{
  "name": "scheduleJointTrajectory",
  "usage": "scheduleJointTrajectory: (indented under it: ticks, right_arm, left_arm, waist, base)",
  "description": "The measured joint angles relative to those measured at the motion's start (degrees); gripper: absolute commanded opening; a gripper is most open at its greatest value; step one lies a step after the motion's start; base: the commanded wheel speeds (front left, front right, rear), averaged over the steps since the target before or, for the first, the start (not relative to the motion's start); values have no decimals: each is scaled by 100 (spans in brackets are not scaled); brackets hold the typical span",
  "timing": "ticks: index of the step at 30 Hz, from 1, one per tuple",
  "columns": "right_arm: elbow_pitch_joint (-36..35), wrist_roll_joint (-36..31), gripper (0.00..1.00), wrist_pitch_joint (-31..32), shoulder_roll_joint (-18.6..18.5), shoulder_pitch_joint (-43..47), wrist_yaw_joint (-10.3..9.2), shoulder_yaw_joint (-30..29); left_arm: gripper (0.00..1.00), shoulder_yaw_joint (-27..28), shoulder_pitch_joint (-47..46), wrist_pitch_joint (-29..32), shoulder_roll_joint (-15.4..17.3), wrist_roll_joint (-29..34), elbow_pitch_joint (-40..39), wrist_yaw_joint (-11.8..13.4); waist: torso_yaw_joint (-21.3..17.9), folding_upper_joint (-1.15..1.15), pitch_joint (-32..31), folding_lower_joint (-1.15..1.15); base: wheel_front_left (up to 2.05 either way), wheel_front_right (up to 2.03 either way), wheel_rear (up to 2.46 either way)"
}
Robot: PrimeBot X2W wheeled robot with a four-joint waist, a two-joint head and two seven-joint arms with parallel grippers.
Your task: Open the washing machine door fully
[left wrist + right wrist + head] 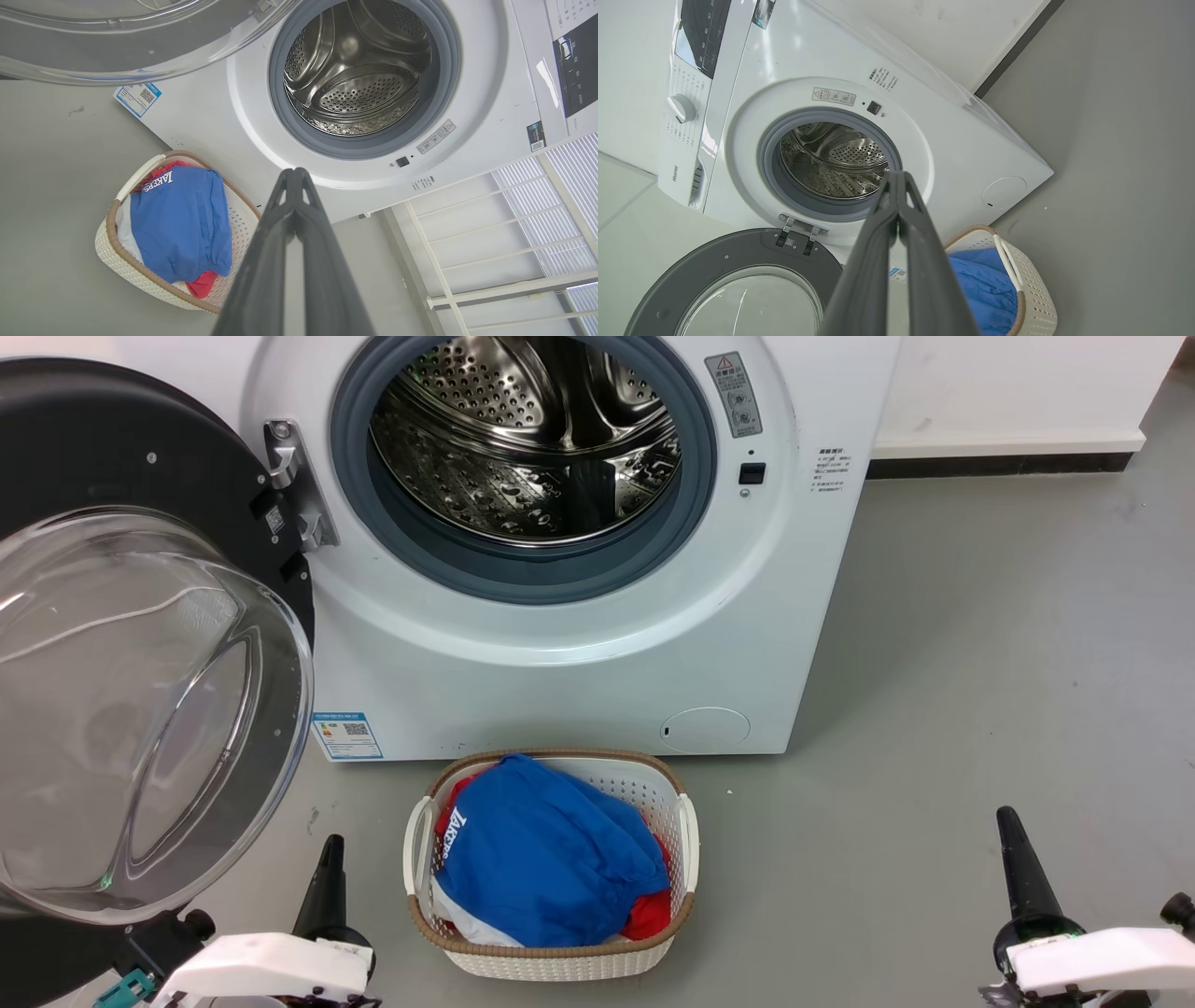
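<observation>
Washing machine door (140,691) hangs wide open off left hinge of washing machine (579,653). Left gripper (295,175), right gripper (899,176): fingers pressed together, empty. Your risk: raising left arm may clip glass bowl close above it, swinging door shutward.

A: At the back, before the wall (1008,383), the washing machine (560,691); on its left, off the hinge (294,485), the washing machine door (140,709).
B: And in front, on the floor (980,663)?
A: A laundry basket (689,840), clothes (551,859) inside, just before the machine. Left gripper (332,849) low beside the door, right gripper (1008,823) well right of the basket.
</observation>
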Motion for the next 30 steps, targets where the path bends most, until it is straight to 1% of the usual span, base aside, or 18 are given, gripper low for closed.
scheduleJointTrajectory:
  ticks: [13, 30]
  right_arm:
    - [147, 801, 0, 202, -7, -204, 0, -34]
    - [319, 1683, 0, 446, -7, -369, 0, -85]
  left_arm:
    - [0, 91, -118, 203, 0, -850, 64, -80]
    - [0, 172, -253, 438, 0, -1820, 123, -200]
  waist:
    - [7, 0, 10, 0]
    - [17, 0, 22, 0]
  base:
    - [0, 0, 0]
    - [0, 0, 0]
